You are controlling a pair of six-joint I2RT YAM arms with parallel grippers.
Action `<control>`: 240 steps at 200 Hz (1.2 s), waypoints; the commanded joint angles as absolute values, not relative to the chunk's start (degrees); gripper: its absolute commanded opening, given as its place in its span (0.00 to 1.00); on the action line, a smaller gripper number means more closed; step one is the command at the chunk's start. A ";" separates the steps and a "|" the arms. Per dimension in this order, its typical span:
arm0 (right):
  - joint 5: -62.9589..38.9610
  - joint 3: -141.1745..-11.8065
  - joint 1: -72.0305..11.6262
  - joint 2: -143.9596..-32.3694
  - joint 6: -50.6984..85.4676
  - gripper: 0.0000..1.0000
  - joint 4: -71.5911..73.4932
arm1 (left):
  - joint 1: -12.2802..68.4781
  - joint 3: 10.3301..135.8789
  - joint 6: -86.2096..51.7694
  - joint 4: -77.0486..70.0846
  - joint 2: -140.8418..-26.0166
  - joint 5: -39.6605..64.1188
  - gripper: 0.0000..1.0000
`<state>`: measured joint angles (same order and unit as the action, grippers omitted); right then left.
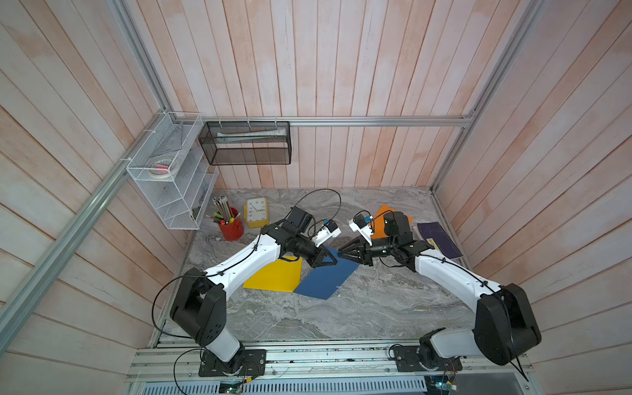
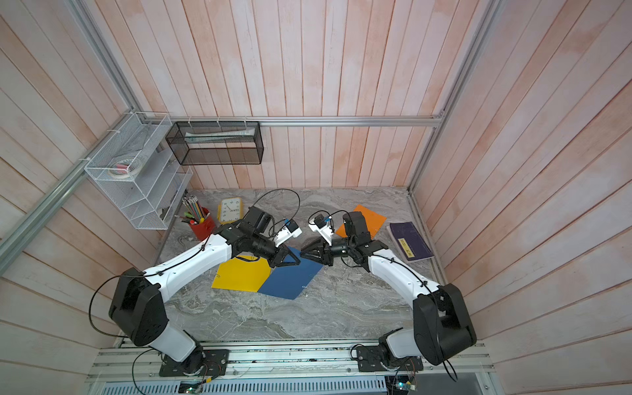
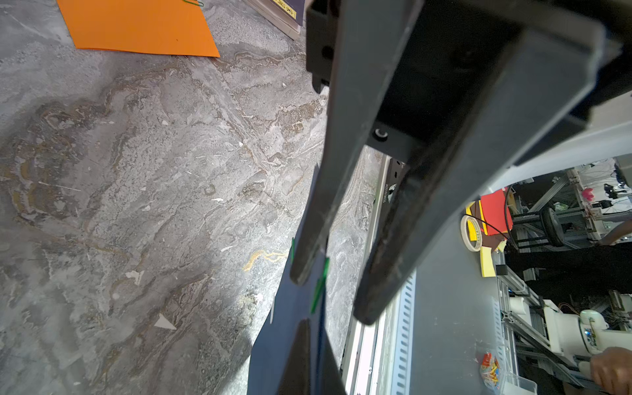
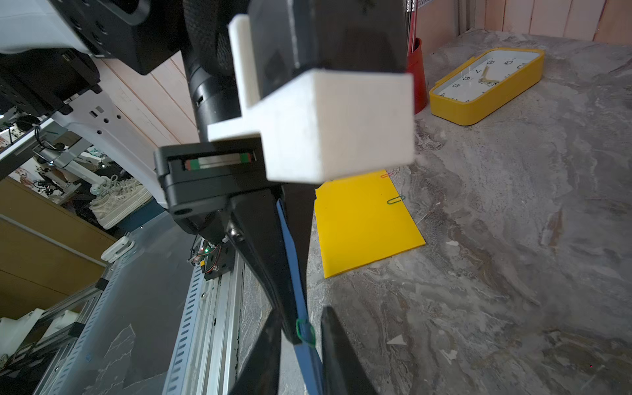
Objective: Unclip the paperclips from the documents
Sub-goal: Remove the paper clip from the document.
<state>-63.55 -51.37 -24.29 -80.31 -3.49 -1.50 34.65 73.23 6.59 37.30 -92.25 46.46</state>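
Both grippers meet at the raised far corner of the dark blue document [image 1: 325, 278]. My left gripper [image 1: 332, 262] is shut on that corner; the sheet's edge runs between its closed fingers [image 3: 301, 355]. A green paperclip [image 4: 305, 331] sits on the lifted edge just past them. My right gripper [image 4: 302, 316] straddles that clip, still open, with narrow gaps on both sides. The yellow document [image 1: 273, 275] lies flat under the left arm, a red clip [image 4: 386, 175] and a dark green one [image 4: 396, 200] on its edge. The orange document [image 3: 136, 27] lies behind the right arm.
A dark purple book [image 1: 439, 239] lies at the far right. A red pencil cup [image 1: 232, 228] and a yellow clock [image 1: 256, 212] stand at the back left. A white wire rack [image 1: 171, 171] and a black mesh basket [image 1: 246, 143] hang on the walls.
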 commanded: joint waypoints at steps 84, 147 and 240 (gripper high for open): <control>-65.74 -51.06 -24.61 -81.74 -4.77 0.10 -2.42 | 35.00 74.13 9.01 38.41 -93.24 45.18 0.00; -65.74 -51.06 -24.22 -81.65 -4.70 0.05 -2.46 | 35.07 74.09 9.13 38.75 -93.21 44.74 0.00; -68.55 -51.06 -23.58 -81.30 -3.57 0.00 -1.95 | 35.02 73.82 9.03 38.54 -93.09 44.03 0.00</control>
<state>-65.91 -51.35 -24.01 -81.12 -4.10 -1.91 34.96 73.23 7.97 37.93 -92.51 45.60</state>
